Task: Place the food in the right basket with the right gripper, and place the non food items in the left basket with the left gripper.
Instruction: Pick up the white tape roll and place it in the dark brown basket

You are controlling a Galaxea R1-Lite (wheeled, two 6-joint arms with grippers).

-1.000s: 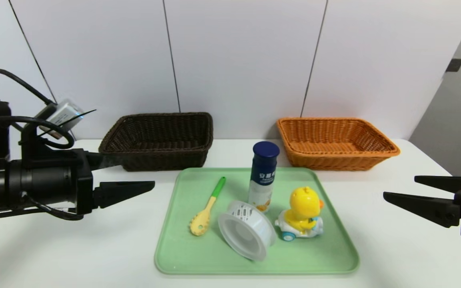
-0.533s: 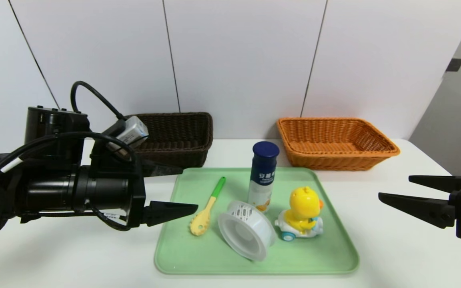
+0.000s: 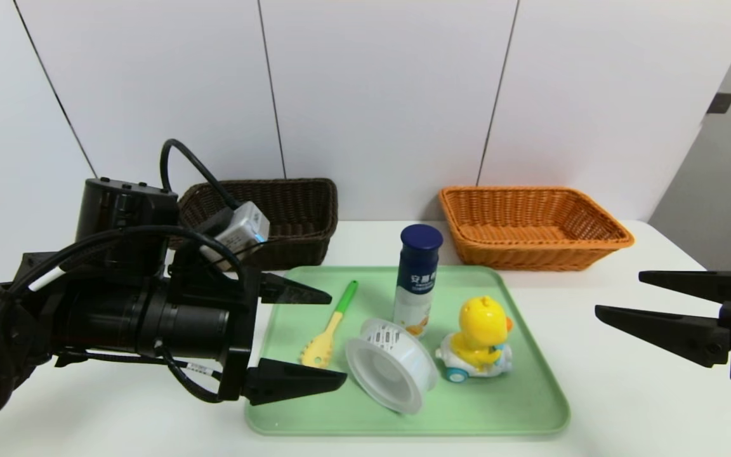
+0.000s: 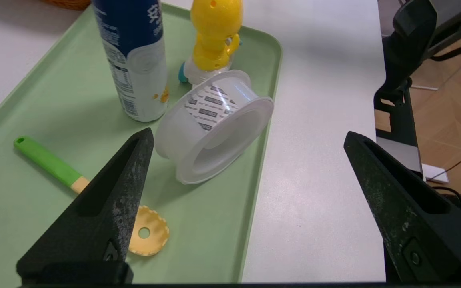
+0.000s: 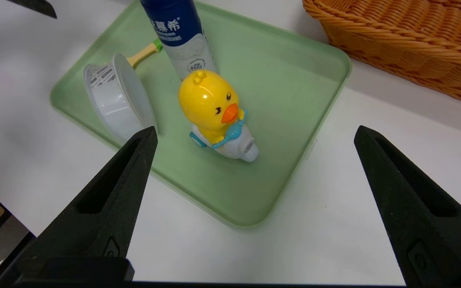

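On the green tray (image 3: pixel 499 406) stand a white bottle with a blue cap (image 3: pixel 417 282) and a yellow duck toy (image 3: pixel 478 339). A white cup (image 3: pixel 391 373) lies on its side there, beside a spoon (image 3: pixel 330 327) with a green handle and yellow head. My left gripper (image 3: pixel 338 337) hangs open over the tray's left part, its fingers either side of the spoon head; the left wrist view shows the cup (image 4: pixel 214 124) just ahead. Right of the tray, my right gripper (image 3: pixel 619 293) is open and empty, facing the duck (image 5: pixel 210 108).
A dark brown basket (image 3: pixel 257 219) sits at the back left and an orange basket (image 3: pixel 530 225) at the back right, both on the white table (image 3: pixel 625 393). A wall stands right behind them. The left arm's body hides the table's left side.
My left arm has swung right and forward, from beside the tray to over its left part. The right gripper has crept slightly toward the tray. Both stay open.
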